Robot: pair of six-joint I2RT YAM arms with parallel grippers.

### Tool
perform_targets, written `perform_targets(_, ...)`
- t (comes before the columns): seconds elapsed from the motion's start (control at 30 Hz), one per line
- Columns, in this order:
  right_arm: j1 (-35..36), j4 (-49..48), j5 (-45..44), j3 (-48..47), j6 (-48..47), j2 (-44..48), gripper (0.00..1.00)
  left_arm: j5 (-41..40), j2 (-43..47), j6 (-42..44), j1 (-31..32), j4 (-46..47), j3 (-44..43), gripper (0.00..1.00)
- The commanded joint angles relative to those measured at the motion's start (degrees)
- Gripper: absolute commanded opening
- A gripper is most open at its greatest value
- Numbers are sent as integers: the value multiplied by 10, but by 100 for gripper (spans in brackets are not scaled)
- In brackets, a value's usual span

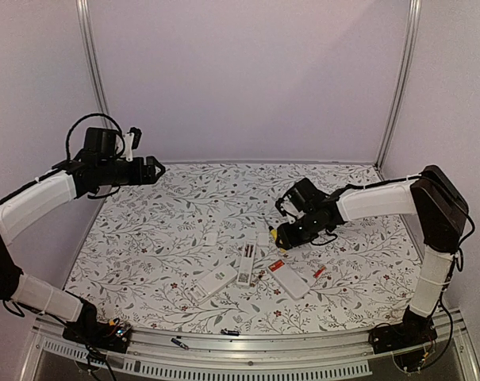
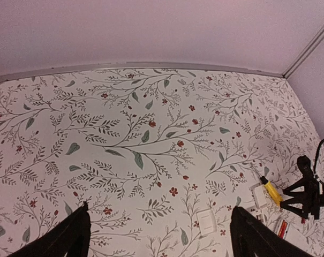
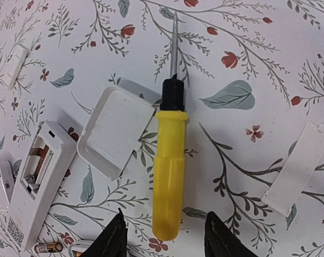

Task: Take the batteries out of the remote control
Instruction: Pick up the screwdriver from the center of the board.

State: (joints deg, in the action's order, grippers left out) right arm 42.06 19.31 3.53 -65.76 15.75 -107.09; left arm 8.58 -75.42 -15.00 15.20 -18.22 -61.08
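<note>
- The right pincer (image 3: pixel 165 227) stood part-open astride the butt of a yellow-handled screwdriver (image 3: pixel 170 171). A sliver of the counter (image 3: pixel 258 64) showed on either side of the handle, so it gripped nothing yet.
- Just left of the screwdriver lay a detached white cover (image 3: pixel 111 131).
- Left of that and a little nearer lay the open remote (image 3: pixel 28 209), its bay uncovered, with one battery (image 3: pixel 38 160) seated inside.
- The battery's long axis ran along the remote's length, which in the top view lay roughly near-to-far.
- That battery looked slim and copper-orange, sunk below the bay's rim. The bay was in shadow, so I could not tell whether a second cell lay beside it.
- A loose battery (image 3: pixel 48 247), dark and gold, lay on the counter by the remote's near end, already out.
- The right arm was much the nearer to the remote. The left pincer (image 2: pixel 164 235) hung high over the far left of the counter, jaws wide and empty, well apart from everything.
- The coming move likely turned on carrying the screwdriver tip leftward to the bay and levering across the battery's axis.
</note>
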Motion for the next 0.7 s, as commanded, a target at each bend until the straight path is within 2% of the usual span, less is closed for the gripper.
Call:
perform_targets(0.0,11,17,-31,-25,5,-22,46,6,11,7,-5,4,4,90)
perform_targets(0.3,24,30,-73,-41,4,-47,35,9,10,6,-6,3,4,90)
perform_targets(0.67,37,28,-80,-48,9,-64,28,10,9,5,-6,4,5,90)
